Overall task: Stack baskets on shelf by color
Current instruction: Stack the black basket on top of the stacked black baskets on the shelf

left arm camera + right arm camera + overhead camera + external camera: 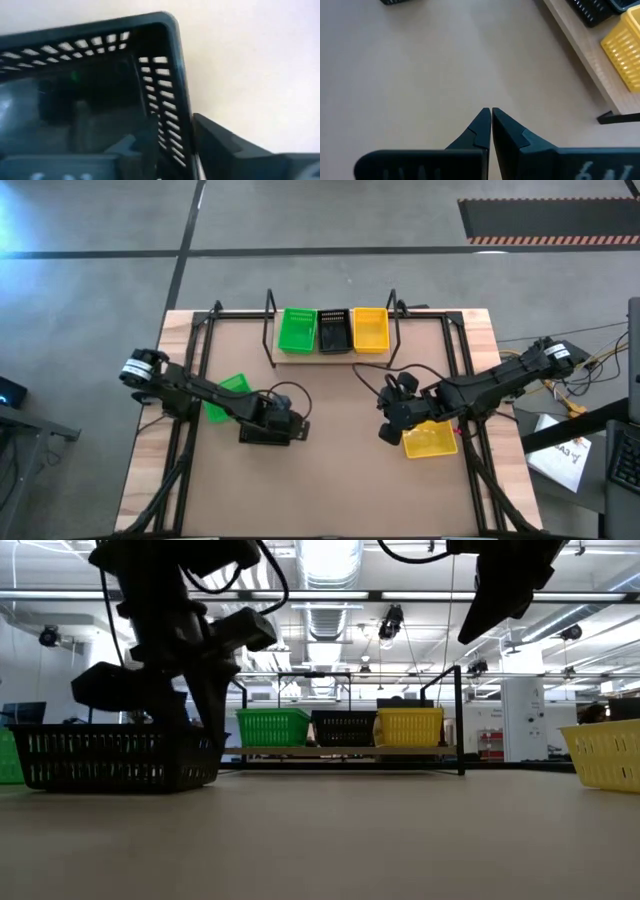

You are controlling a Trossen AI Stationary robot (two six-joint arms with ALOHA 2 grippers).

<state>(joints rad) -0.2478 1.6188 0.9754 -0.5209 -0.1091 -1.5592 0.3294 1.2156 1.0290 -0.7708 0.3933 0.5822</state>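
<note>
A black basket (262, 434) (110, 758) stands with its bottom on the table, left of centre. My left gripper (277, 421) (175, 145) is at its right side wall, partly open and closing on it. My right gripper (388, 418) (490, 114) is shut and empty, raised above bare table right of centre (500, 590). A yellow basket (432, 442) (608, 752) sits on the table under my right arm. A green basket (232, 390) sits under my left arm. On the shelf (330, 357) at the far side stand a green basket (297, 330), a black basket (333, 330) and a yellow basket (370, 329). My left gripper is closing on the black basket at the upper part of its side wall (175, 107), near a corner. One finger is inside the basket and one finger (220, 147) outside. The fingers come from above, slanting down. The basket rests level on the table.
Black wire frames (270, 330) rise at both ends of the shelf, and dark frame rails (185, 380) run along the table's left and right sides. Bare tabletop lies between the two arms and toward the near edge. Cables hang by my right arm.
</note>
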